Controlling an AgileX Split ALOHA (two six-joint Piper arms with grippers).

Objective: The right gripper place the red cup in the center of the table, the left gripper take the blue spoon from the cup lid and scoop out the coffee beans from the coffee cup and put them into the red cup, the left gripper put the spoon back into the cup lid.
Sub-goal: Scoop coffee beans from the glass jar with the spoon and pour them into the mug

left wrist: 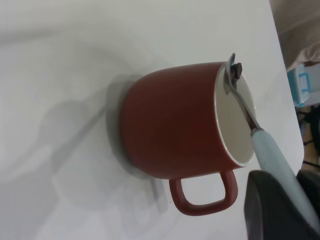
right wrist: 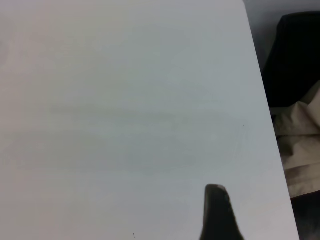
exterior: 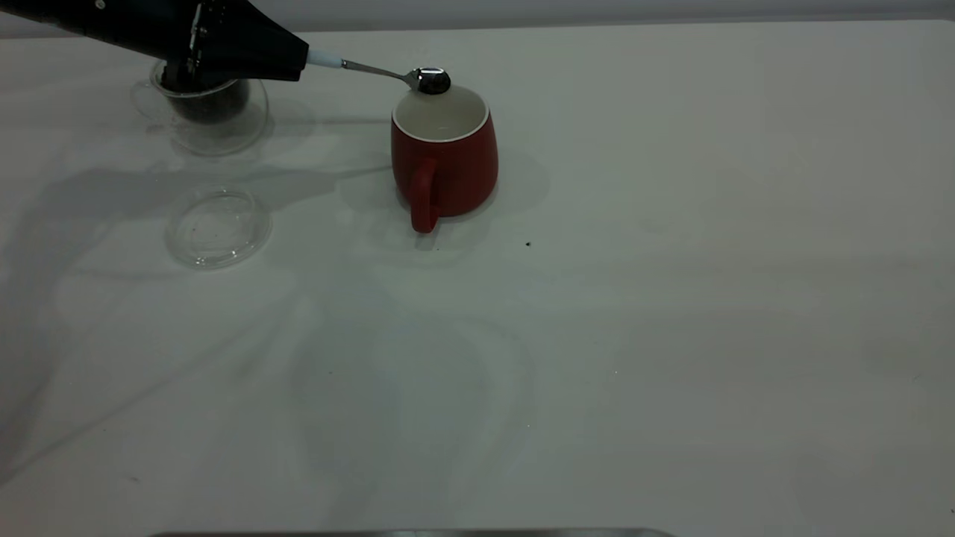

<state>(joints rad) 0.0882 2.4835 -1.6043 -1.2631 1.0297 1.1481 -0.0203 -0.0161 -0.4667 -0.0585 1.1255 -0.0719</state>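
At the bench's far left the left gripper [exterior: 302, 63] has its jaws clamped on the pale handle of the spoon [exterior: 388, 72], which reaches out level toward the mug. Its metal bowl sits at the far rim of the red cup [exterior: 445, 153], carrying what looks like a bean or two [left wrist: 237, 71]. The spoon is light, stiff and slick on its stem; I judge the handle the only sensible hold, and a small tilt would spill the load. The red cup stands upright near the middle of the bench, handle toward the camera; it looks heavy and steady, white inside, though ceramic would chip if knocked. Behind the gripper stands the coffee cup [exterior: 213, 119], glass, holding dark beans [exterior: 213, 104], partly hidden by the arm; fragile and slippery, I think. The lid [exterior: 218, 226] lies flat and bare nearer the camera, apart from both cups. The bench [exterior: 671, 335] is smooth, white, with a dark speck [exterior: 528, 243] beside the mug. The right gripper [right wrist: 216, 212] shows only one dark tip over bare bench; its jaws stand open.
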